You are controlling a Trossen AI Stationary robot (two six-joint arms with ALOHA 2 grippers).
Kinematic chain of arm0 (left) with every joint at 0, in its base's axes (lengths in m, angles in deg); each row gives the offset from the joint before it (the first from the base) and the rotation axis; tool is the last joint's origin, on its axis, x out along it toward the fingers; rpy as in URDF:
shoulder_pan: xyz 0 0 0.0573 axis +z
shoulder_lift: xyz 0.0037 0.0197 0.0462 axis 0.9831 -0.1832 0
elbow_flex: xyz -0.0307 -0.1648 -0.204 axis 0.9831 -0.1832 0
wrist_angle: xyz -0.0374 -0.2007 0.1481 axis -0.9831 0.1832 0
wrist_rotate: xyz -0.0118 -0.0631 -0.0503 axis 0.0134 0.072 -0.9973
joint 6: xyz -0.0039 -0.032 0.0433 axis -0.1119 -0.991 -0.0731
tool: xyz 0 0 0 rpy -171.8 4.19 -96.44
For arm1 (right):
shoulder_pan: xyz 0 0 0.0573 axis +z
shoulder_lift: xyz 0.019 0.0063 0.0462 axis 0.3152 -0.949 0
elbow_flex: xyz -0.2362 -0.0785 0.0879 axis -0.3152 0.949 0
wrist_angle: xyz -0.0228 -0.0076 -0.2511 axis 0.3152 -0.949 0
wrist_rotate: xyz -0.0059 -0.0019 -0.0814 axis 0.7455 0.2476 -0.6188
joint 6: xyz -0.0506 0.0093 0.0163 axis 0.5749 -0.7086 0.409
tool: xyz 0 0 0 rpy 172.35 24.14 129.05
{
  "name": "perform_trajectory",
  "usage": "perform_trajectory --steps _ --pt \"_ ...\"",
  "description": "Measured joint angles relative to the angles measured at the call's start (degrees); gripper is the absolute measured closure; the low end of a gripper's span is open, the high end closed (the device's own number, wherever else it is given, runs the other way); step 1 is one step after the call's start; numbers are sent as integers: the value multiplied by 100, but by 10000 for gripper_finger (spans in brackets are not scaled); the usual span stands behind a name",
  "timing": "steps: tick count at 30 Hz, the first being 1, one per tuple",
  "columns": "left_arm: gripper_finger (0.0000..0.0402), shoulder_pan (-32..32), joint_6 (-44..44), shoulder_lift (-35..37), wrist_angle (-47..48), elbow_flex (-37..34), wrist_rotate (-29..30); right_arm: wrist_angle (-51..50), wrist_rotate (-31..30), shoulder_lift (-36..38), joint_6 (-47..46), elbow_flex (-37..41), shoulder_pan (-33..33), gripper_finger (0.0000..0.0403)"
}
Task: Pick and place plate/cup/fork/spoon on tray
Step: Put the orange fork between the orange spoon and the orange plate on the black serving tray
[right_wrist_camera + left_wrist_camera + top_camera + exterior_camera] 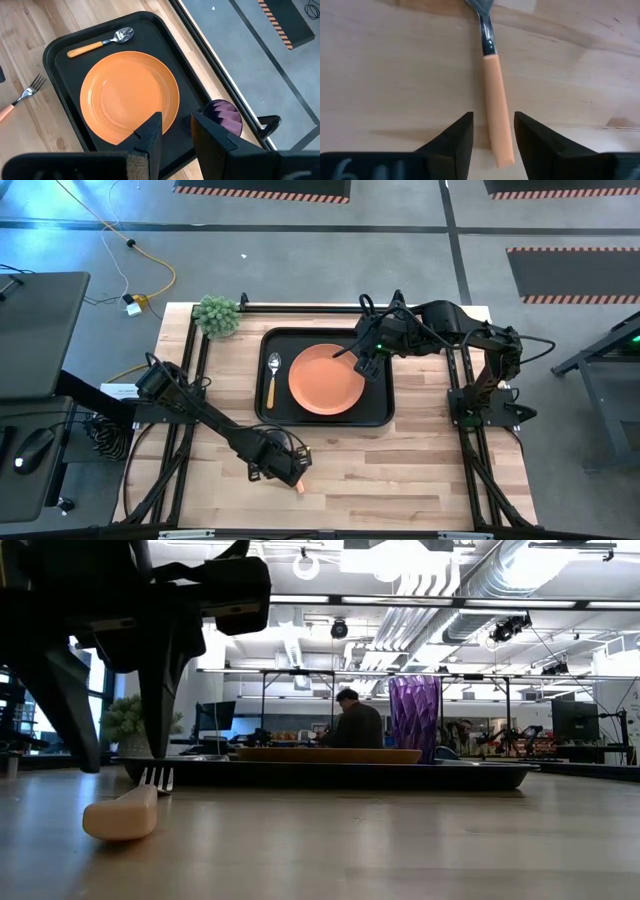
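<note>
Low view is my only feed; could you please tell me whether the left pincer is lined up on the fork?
Observer: Yes, the left pincer is open, straddling the fork handle on the table.
Operator: Thank you. Is the spoon on the tray?
Observer: It is; the spoon lies in the tray beside the plate.
Operator: And the right pincer?
Observer: The right pincer hangs open and empty over the plate's edge, near the cup.

plate (129,96) orange | cup (223,115) purple | tray (60,50) black | fork (496,95) orange handle, silver tines
</note>
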Motion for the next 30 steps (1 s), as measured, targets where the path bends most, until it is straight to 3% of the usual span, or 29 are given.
perform_trajectory --steps 15,30 --pt "251 144 -20 -109 -173 -6 6 -2 -2 0 72 0 1 306" --pt "252 227 -24 -478 -490 21 -611 -2 11 -4 155 0 2 306"
